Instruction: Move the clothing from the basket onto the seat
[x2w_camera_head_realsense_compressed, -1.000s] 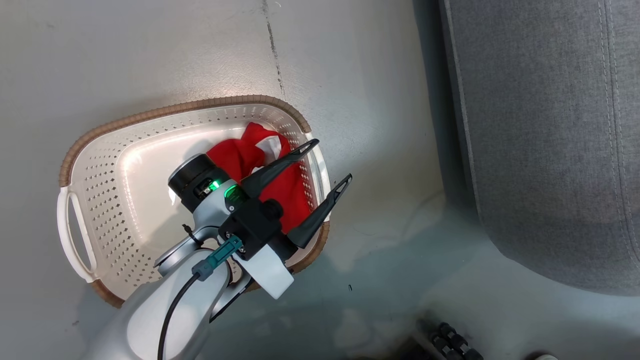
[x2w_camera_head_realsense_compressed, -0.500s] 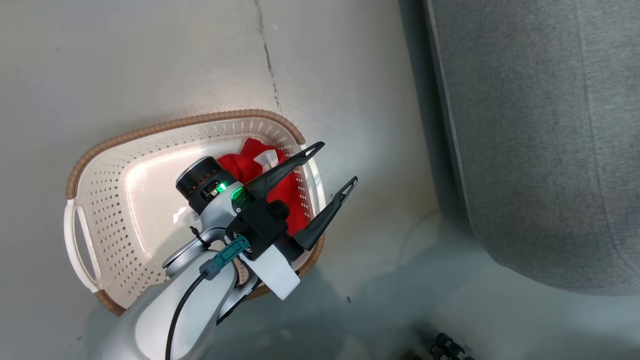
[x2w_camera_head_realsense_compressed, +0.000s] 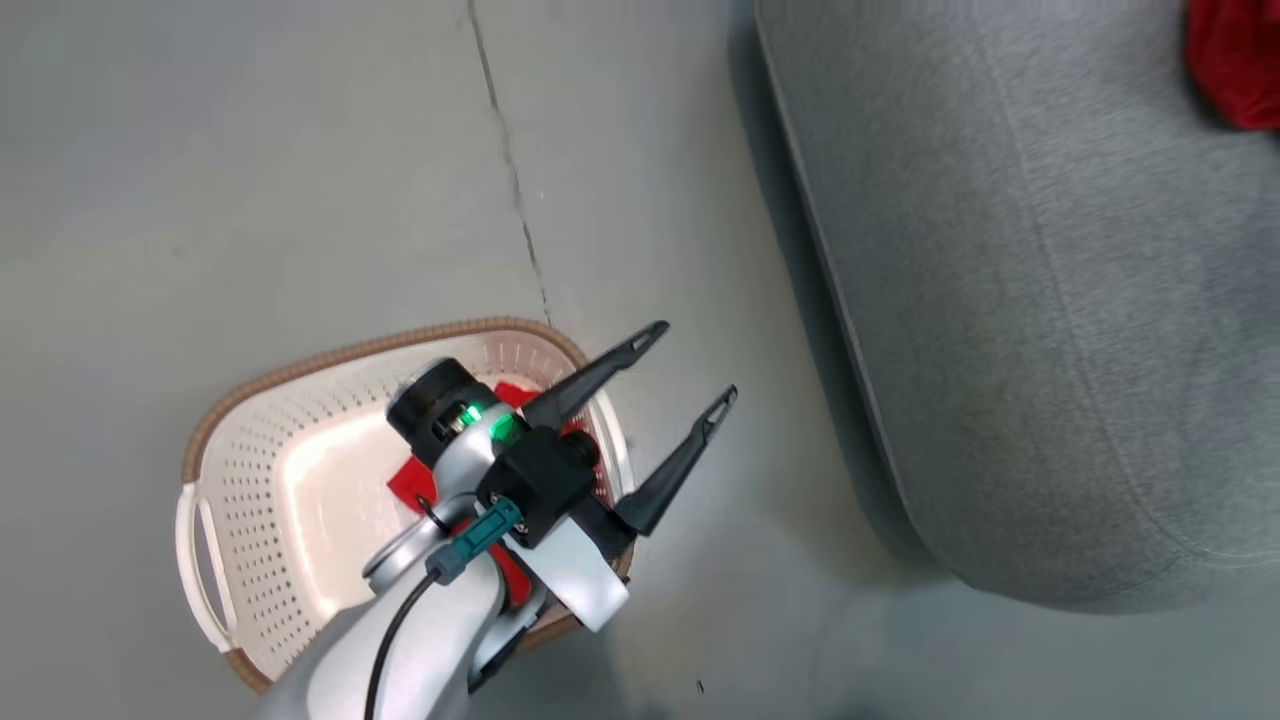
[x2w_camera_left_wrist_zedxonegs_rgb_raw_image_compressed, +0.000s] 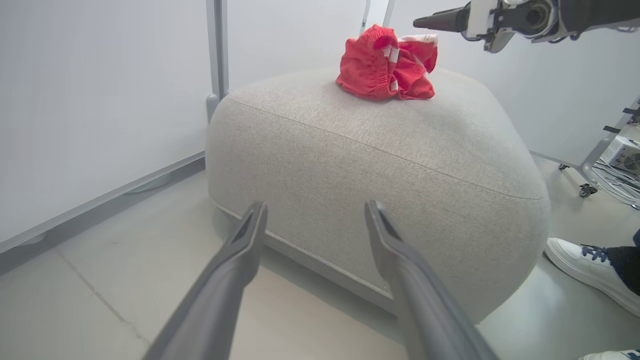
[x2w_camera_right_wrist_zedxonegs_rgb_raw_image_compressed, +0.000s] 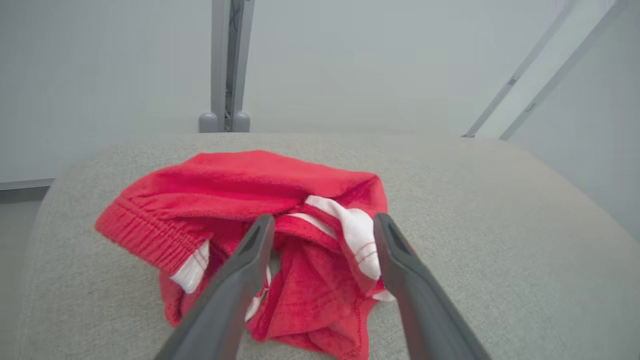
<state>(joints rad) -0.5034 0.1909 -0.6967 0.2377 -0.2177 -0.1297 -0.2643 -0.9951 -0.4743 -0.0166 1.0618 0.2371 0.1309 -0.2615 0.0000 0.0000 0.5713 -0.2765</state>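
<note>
My left claw (x2w_camera_head_realsense_compressed: 695, 362) hangs wide open with nothing in it, over the right end of the basket (x2w_camera_head_realsense_compressed: 250, 500) on the floor (x2w_camera_head_realsense_compressed: 300, 150); some red clothing (x2w_camera_head_realsense_compressed: 408, 482) lies in the basket, partly hidden by my arm (x2w_camera_head_realsense_compressed: 420, 640); my right claw (x2w_camera_right_wrist_zedxonegs_rgb_raw_image_compressed: 322, 220) is wide open too, gripping nothing, just above a red bundle (x2w_camera_right_wrist_zedxonegs_rgb_raw_image_compressed: 240, 195) lying bunched up on the seat (x2w_camera_right_wrist_zedxonegs_rgb_raw_image_compressed: 500, 200).

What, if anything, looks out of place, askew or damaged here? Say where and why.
Nothing is damaged or spilled. One red garment lies crumpled on the seat rather than flat, and another garment is still in the basket.
</note>
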